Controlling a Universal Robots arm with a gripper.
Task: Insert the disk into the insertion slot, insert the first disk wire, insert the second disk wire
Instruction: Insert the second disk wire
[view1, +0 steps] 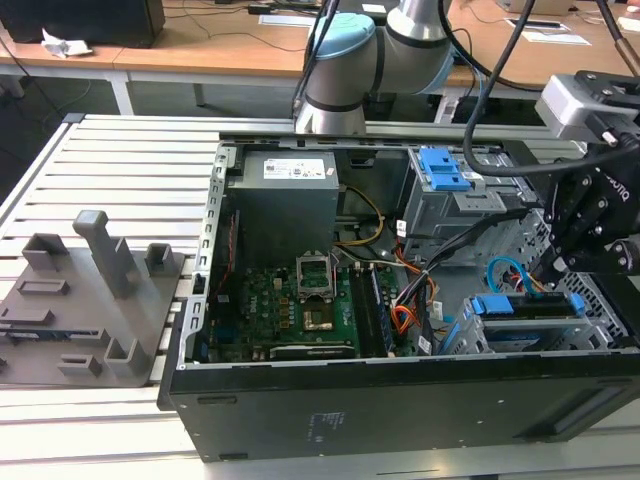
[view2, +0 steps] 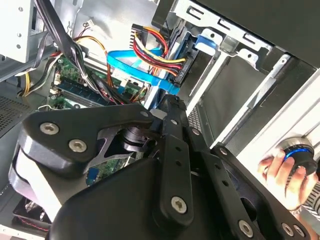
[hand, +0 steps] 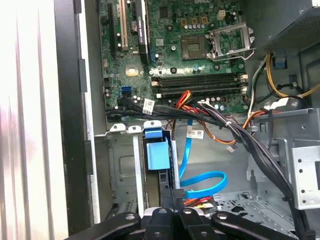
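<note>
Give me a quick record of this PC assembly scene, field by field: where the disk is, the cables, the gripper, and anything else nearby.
disk: seated on edge in the insertion slot, blue carrier visible in the exterior view
blue flat cable: loops beside the bay toward the drive end
red-yellow-black wire bundle: runs to a connector at the drive
gripper: right at the drive's cable end
motherboard: exposed in the open case
person's hand: on a round knob outside the case

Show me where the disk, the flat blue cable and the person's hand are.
disk (view1: 530, 307): exterior view, blue carrier frame's top edge.
flat blue cable (hand: 202, 180): first wrist view, looped middle.
hand (view2: 281, 172): second wrist view, its fingers.
</note>
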